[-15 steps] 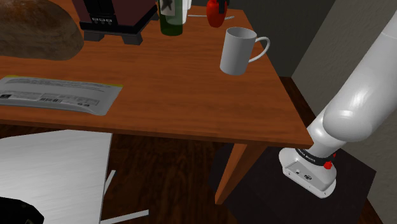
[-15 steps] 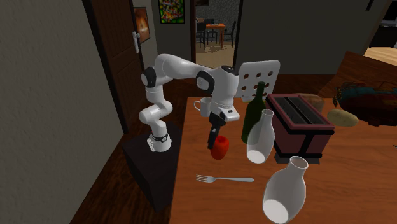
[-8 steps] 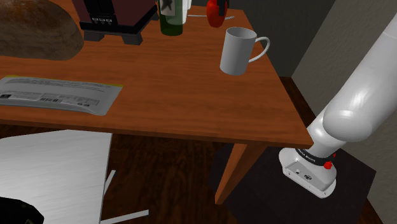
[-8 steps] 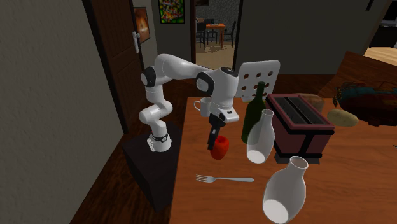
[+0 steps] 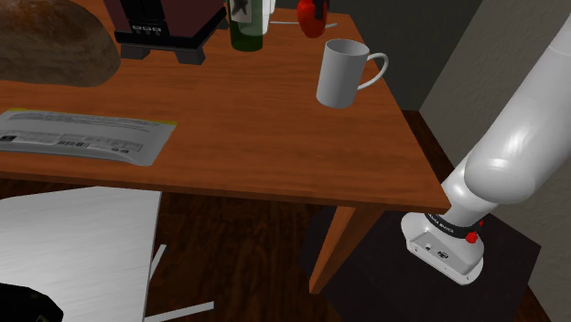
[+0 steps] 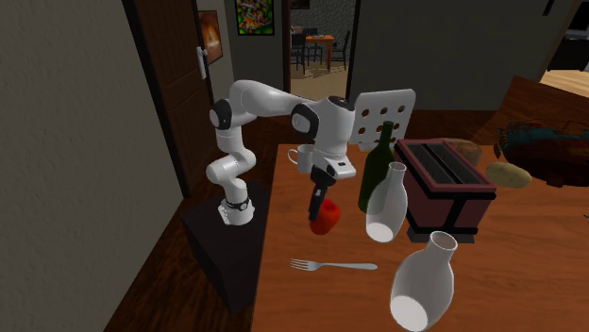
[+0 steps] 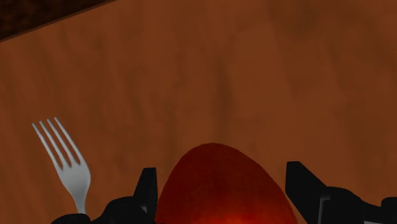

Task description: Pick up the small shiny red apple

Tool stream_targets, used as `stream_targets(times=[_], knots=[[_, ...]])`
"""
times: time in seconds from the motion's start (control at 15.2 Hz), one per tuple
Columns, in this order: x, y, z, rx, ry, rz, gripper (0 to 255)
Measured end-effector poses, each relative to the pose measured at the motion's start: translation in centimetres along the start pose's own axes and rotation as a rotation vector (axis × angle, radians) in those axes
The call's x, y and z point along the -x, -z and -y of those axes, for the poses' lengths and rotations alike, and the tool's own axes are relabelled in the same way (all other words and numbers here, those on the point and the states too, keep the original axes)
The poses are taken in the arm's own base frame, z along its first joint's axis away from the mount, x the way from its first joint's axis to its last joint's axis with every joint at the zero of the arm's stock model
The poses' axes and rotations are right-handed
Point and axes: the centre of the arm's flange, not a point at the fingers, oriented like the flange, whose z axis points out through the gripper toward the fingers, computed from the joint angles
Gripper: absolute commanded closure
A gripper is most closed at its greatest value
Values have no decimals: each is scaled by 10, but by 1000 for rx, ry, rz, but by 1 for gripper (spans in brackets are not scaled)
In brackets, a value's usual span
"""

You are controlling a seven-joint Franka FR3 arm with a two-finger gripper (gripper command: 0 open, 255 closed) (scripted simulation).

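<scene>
Clamping check: gripper [image 7: 224, 186] fingers are closed against both flanks of the red apple [image 7: 219, 191], over the wooden table [image 7: 254, 76] with the fork [image 7: 63, 159] nearby. I judge it light, rigid and slick-skinned, so I grip across the widest middle. It's small, round, glossy deep red.

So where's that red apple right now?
In the second exterior view the red apple is clasped in the black pincer by the left edge of the table, left of the green bottle, beyond the fork.
</scene>
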Motion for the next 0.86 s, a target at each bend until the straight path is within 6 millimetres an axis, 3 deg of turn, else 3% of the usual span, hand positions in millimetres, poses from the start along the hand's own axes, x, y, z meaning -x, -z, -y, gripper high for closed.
stream_targets(times=[0.86], knots=[[9,64,-9,0,0,0,255]])
